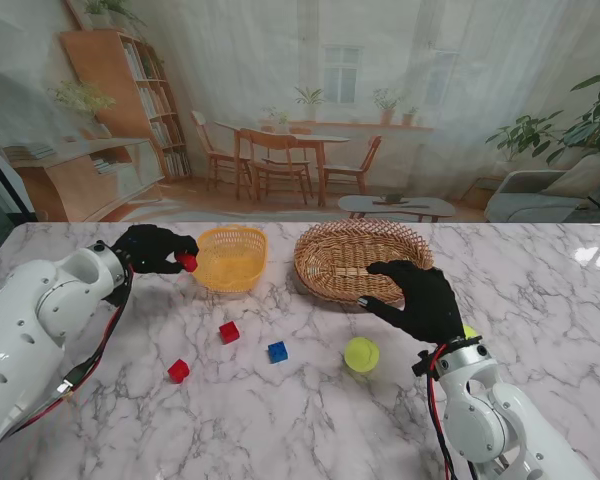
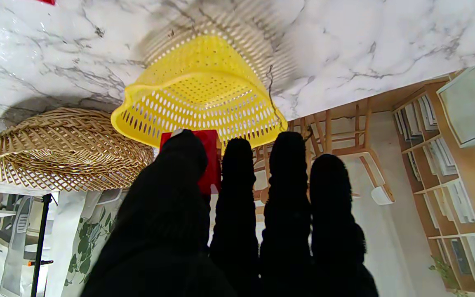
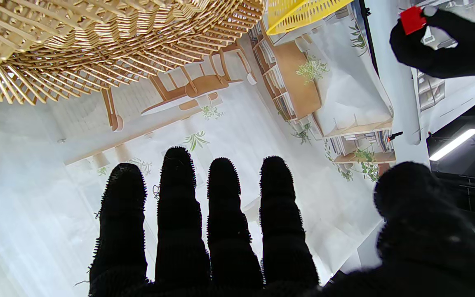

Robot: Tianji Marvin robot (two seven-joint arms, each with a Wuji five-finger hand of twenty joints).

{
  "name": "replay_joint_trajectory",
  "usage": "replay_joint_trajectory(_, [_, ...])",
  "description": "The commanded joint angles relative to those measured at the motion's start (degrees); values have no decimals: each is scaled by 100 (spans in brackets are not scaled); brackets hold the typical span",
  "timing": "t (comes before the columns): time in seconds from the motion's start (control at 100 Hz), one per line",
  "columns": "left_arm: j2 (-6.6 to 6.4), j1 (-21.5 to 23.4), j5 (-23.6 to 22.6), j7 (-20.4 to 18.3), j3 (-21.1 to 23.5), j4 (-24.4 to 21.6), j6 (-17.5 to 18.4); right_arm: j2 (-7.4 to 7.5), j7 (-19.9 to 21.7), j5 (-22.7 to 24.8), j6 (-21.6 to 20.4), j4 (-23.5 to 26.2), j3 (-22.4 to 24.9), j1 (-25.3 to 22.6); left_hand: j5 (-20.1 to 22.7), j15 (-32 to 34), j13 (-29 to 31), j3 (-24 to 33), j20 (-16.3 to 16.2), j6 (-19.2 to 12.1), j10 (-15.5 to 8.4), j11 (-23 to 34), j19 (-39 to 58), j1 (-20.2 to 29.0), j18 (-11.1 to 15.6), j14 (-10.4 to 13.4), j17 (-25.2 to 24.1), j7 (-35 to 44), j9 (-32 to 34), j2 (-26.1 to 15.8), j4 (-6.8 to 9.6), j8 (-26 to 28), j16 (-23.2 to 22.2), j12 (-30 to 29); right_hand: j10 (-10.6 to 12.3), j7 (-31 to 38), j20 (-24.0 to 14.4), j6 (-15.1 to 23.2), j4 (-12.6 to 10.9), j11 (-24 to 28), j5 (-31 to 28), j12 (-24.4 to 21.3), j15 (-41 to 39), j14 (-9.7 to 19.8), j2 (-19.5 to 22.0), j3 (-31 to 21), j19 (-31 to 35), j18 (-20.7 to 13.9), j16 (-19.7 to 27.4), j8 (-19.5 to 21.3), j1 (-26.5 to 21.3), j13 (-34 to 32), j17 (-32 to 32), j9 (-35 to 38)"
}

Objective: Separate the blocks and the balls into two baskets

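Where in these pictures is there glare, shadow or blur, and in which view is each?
Stand view: glare on the marble table at its far right corner. Left wrist view: a bright patch on the marble, a dark shadow by the wicker basket, and the yellow basket is slightly blurred; the red block in the left hand is sharp. Right wrist view: the open right hand is dark against the bright backdrop.

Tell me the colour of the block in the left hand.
Red block, pinched in the left hand; clearest in the left wrist view.
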State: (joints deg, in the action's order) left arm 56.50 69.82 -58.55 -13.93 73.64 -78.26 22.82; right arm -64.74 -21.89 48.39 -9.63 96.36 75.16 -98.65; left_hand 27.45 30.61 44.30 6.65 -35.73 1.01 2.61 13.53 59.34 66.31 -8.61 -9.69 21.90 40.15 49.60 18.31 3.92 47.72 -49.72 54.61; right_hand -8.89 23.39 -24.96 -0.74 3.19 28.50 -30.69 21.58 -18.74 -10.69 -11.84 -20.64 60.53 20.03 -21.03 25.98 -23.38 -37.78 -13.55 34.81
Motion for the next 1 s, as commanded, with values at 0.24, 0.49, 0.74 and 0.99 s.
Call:
replay_joint_trajectory(0.24, [161,-706,371,-133,-832,285,-672,-6,32,-9,54,-11,-13,-9,108,101,43,-50,-172,-6,-31,-110,179,335,-57,-8,-31,309,84,-323,-98,-1,-60,69,-53,-96,-53,103,-142,-72,-43,5,-74,-37,184,99,15,96,-35,105,-136,3,86,-51])
replay_joint_trajectory(0.49, [308,-1358,886,117,-1695,913,-1304,-1,58,-3,60,-8,-18,-6,7,39,-45,-89,-165,31,-12,-100,136,280,-38,0,-105,227,-72,-368,-104,-51,-26,18,-50,-93,-54,102,-142,-75,-44,5,-73,-34,185,99,15,98,-35,107,-135,2,86,-58])
replay_joint_trajectory(0.74, [393,-1773,1158,207,-2361,1419,-1678,-5,19,6,39,11,3,-32,-126,-190,-211,-191,-94,134,104,469,-84,175,9,-7,-215,-35,-606,-427,-94,-175,204,-621,-51,-93,-54,104,-143,-74,-42,6,-72,-37,185,99,14,95,-36,107,-137,6,88,-51])
replay_joint_trajectory(0.99, [402,-1922,1276,146,-2633,1689,-1778,-5,19,7,24,10,-3,-29,-172,-749,-919,-605,96,643,478,532,-667,-930,-37,-174,-696,-2133,-1723,-821,-160,-1728,701,-2502,-37,-101,-56,108,-142,-73,-19,8,-75,-38,201,100,17,97,-37,105,-131,-1,83,-58])
